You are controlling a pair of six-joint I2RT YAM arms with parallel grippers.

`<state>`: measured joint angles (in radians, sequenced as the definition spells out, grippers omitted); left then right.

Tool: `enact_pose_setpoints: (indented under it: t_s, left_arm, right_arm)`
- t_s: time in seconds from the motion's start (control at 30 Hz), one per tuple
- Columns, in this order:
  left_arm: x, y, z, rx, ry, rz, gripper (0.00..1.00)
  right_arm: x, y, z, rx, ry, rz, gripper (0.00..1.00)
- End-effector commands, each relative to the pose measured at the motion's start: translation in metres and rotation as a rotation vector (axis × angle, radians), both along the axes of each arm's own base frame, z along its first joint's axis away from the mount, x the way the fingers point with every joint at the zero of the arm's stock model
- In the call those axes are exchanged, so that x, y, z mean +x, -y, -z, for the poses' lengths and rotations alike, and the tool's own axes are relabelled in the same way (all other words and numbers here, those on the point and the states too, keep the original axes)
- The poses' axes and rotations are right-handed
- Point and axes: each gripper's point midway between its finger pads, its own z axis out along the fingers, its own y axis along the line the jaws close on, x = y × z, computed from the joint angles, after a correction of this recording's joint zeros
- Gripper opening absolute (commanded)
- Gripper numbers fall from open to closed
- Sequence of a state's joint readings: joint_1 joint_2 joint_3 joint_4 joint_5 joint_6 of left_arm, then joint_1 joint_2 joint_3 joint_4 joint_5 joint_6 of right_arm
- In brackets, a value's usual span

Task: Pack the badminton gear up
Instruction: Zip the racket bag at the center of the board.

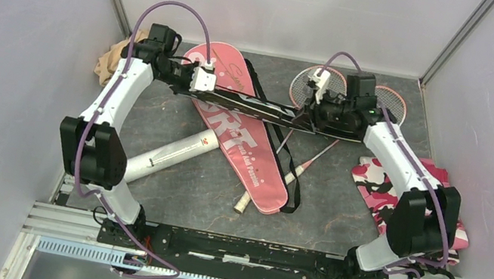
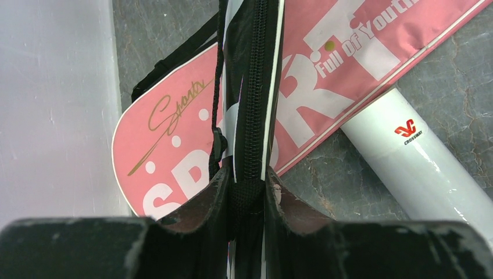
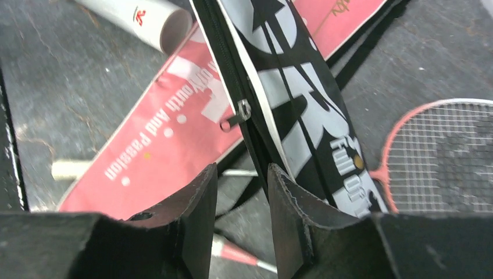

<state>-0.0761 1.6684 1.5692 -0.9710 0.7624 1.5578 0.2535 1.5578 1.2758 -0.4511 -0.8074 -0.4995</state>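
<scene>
Risk: the black bag point(image 1: 258, 104) hangs above the table, over the pink bag point(image 1: 230, 129), and I see it held at one end only. The left gripper point(image 2: 247, 183) is clenched on its zipper seam. The right gripper point(image 3: 242, 174) is released: its fingers stand apart, with the bag's edge just beside the right-hand finger and nothing between them. I judge that the unsupported end can sag or twist, dropping onto the racket point(image 3: 442, 151) below. A twist would also swing the zipper pull point(image 3: 237, 115) away from the right gripper, so closing there could pinch fabric rather than the pull.

Orientation: the bag's long axis runs left to right across the table, roughly level, zipper edge up. Its narrower end appears to point toward the right arm.
</scene>
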Motion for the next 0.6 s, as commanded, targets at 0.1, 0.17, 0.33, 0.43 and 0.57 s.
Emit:
enact_pose_setpoints:
  t_s: [0.1,0.17,0.33,0.43,0.57]
  left_arm:
    - [-0.008,0.013,-0.02,-0.043,0.069,0.061,0.02]
    - [-0.008,0.014,-0.019,-0.044,0.066,0.064,0.02]
    - [-0.008,0.014,-0.016,-0.041,0.06,0.064,0.02]
    - [-0.008,0.013,-0.016,-0.039,0.061,0.064,0.02]
    - [-0.008,0.014,-0.018,-0.041,0.067,0.067,0.02]
  right_arm:
    - [0.018,-0.043,0.004,0.048,-0.088,0.131,0.43]
    - [0.02,-0.048,0.006,0.041,-0.095,0.148,0.43]
    - [0.023,-0.052,0.012,-0.004,-0.079,0.199,0.41]
    - [0.023,-0.052,0.015,-0.027,-0.078,0.212,0.4]
    - [0.023,-0.052,0.018,-0.041,-0.079,0.221,0.29]
